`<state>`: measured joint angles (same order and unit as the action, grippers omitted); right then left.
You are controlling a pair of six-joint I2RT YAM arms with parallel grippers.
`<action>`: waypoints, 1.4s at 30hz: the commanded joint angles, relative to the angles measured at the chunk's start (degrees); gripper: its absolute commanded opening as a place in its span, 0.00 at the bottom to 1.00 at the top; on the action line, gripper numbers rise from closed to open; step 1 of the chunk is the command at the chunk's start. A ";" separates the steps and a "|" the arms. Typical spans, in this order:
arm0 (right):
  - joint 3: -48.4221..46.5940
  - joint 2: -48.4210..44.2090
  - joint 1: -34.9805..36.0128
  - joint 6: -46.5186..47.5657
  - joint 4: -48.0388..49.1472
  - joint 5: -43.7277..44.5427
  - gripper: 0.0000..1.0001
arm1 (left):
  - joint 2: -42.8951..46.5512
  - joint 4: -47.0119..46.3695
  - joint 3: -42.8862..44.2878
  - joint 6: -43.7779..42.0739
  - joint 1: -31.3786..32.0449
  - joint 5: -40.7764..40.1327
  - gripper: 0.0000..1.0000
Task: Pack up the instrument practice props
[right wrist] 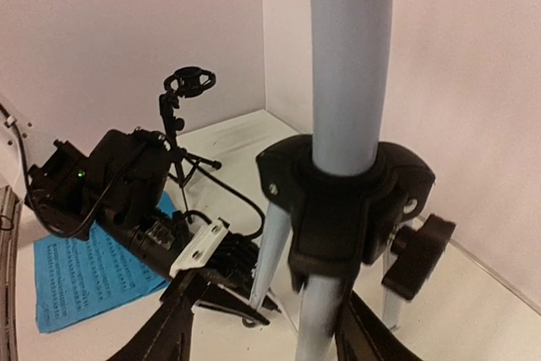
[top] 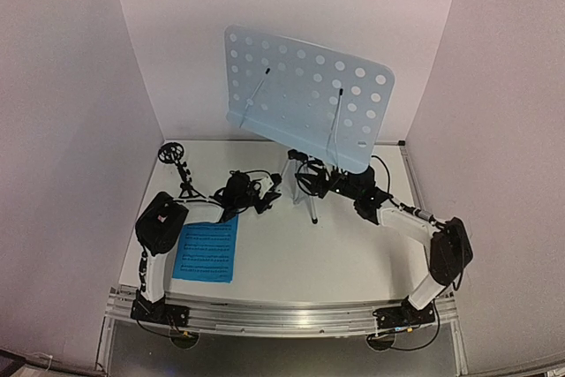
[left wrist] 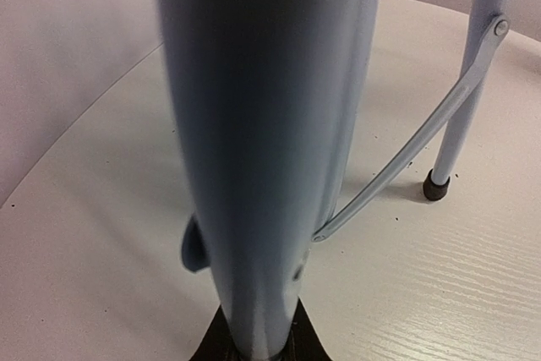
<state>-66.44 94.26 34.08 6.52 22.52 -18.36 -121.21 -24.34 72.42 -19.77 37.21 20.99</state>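
Stand pole (right wrist: 351,65) between spread right fingers (right wrist: 173,327) (left fingers (left wrist: 308,348) pinching).

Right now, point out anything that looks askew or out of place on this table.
The silver-tripod music stand's perforated pale-blue desk looks crooked: in the top view its top edge slopes down to the right. The blue printed music sheets lie flat on the white table, near left. Nothing looks spilled or broken.
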 commanded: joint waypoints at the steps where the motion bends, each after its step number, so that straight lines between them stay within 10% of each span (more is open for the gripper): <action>1: 3.82 -8.16 -1.48 0.07 -11.39 -5.44 0.64 | 0.28 -0.92 3.44 0.25 0.05 0.94 0.00; 21: -11.29 5.98 -8.90 -0.64 -9.38 -15.79 0.91 | -1.30 0.63 7.47 2.78 1.11 4.94 0.00; 42: -22.15 18.84 -4.39 -2.21 2.38 -10.29 0.82 | -8.44 -4.03 18.32 2.96 6.18 8.32 0.00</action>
<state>-85.98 111.70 26.48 3.62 21.09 -29.82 -129.88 -22.57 85.50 -13.08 39.79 24.55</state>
